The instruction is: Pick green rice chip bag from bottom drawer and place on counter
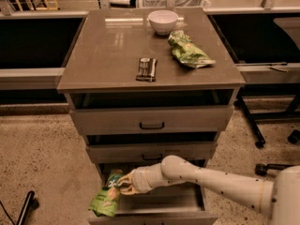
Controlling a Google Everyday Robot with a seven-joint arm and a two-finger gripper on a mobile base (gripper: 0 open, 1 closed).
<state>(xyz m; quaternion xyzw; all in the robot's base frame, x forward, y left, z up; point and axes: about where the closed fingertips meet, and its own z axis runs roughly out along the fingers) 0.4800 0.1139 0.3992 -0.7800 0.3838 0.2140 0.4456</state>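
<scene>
The green rice chip bag (107, 195) hangs at the left front of the open bottom drawer (159, 209), its lower end over the drawer's left edge. My gripper (121, 183) reaches in from the right on a white arm and is shut on the bag's top end, holding it lifted. The grey-brown counter (112, 50) tops the cabinet above.
On the counter stand a white bowl (162, 21), a paler green bag (188, 51) and a small dark bar-like packet (146, 69). The two upper drawers (150, 120) are slightly open. Chair legs and casters (276, 139) stand on the floor at right.
</scene>
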